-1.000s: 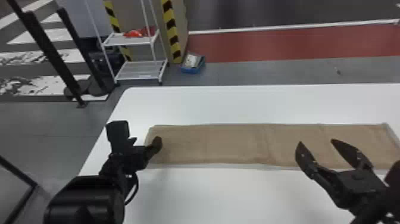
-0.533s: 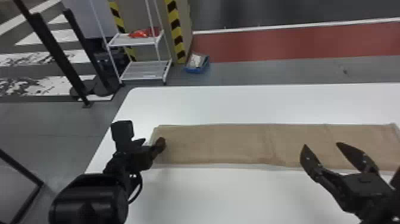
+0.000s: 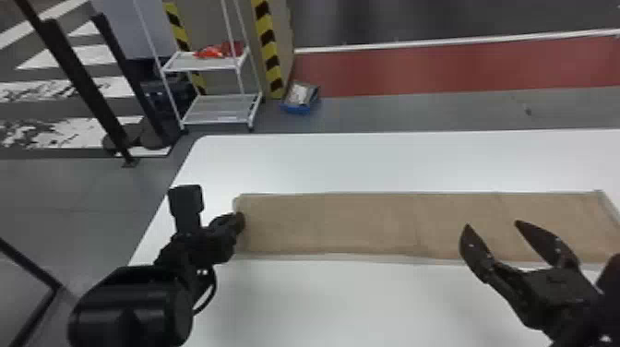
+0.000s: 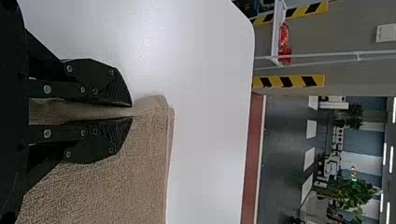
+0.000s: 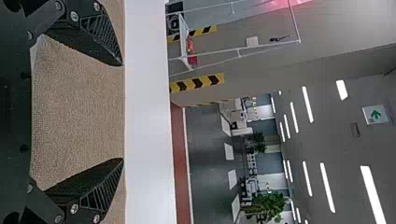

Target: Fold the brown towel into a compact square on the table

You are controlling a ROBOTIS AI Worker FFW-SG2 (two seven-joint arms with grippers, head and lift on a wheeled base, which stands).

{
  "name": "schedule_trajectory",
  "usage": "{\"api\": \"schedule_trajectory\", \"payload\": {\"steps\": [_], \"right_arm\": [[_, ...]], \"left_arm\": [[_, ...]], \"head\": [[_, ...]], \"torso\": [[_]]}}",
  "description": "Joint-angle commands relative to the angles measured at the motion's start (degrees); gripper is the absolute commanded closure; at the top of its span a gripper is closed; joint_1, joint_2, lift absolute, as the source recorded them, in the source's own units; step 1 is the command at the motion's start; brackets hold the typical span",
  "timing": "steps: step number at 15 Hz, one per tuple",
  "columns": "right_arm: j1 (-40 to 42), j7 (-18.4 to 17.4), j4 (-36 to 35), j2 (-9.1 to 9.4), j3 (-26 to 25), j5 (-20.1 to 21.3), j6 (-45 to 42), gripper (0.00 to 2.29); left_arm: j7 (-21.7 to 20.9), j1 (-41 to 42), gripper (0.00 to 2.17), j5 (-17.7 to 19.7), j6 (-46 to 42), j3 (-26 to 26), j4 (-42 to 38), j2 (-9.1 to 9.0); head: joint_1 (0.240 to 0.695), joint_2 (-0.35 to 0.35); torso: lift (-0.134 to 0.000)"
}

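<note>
At left of head view, our left claw (image 4: pixel 132 112), nearly closed, pinches end of towel (image 3: pixel 369 221), laid strip-like across centre right; our right claw (image 3: pixel 491 224), lower right, gapes empty. We risk skew from one-sided pull, stray layers if pinch missed some.

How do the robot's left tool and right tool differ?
The left tool is closed, pinching the towel near its left end; the right tool is spread open, gripping nothing. The left tool is at the table's left side, the right tool farther right. Both are black and two-fingered.
</note>
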Motion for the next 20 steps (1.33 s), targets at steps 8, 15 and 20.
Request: {"api": "schedule_trajectory", "payload": {"steps": [8, 15, 20], "right_arm": [[0.5, -0.2, -0.6, -0.09, -0.1, -0.3, -0.3, 0.17], [1.3, -0.3, -0.6, -0.09, -1.7, -1.4, -3.6, 0.17], [2.7, -0.6, -0.4, -0.62, -7.6, -4.7, -8.5, 0.17]], "left_arm": [[-1.6, 1.1, 1.61, 8.4, 3.6, 2.1, -5.0, -0.26], [2.9, 0.1, 1.61, 23.9, 11.2, -0.4, -16.3, -0.79], [13.6, -5.6, 1.61, 19.3, 9.6, -19.6, -12.5, -5.18]], "head": [[0.695, 0.17], [0.695, 0.097], [0.695, -0.055]], "torso": [[-0.118], [-0.118], [-0.118]]}}
